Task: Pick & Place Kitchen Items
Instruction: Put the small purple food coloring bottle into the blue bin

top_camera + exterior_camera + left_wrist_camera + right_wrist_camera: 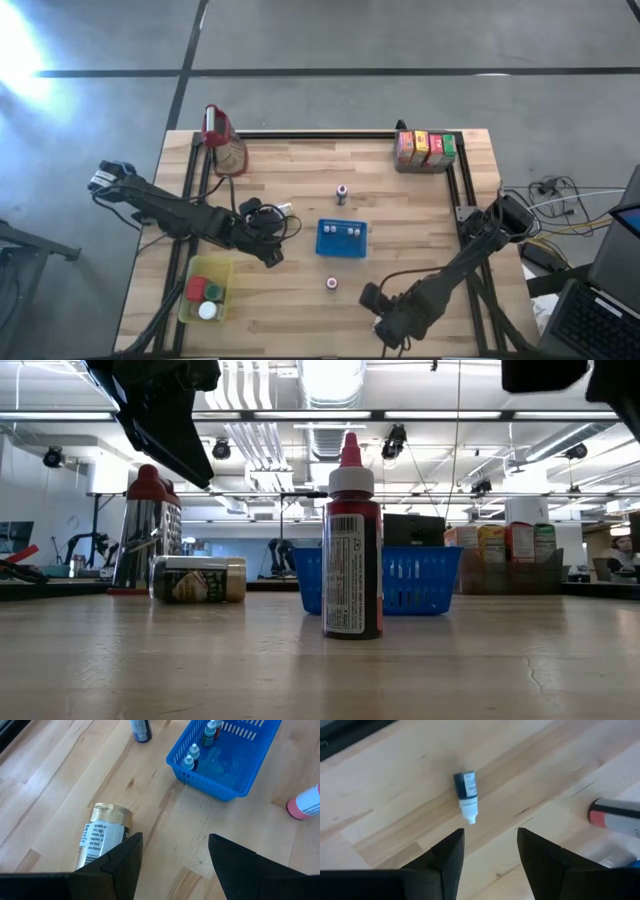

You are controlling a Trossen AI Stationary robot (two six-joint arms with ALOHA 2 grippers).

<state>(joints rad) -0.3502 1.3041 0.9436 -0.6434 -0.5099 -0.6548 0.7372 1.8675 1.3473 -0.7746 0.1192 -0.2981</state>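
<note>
Now | wooden plank table (420, 230) | perforated blue plastic basket (341, 238) | cylindrical gold-lidded jar (102, 837)

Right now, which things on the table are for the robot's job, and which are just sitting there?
For the job: red bottle, tin, small white-capped bottle, cartons, lids.
Just sitting there: box grater, blue tray.

Grey concrete floor (330, 35) crossed by dark seams; fluorescent ceiling lights (330, 378) overhead.
</note>
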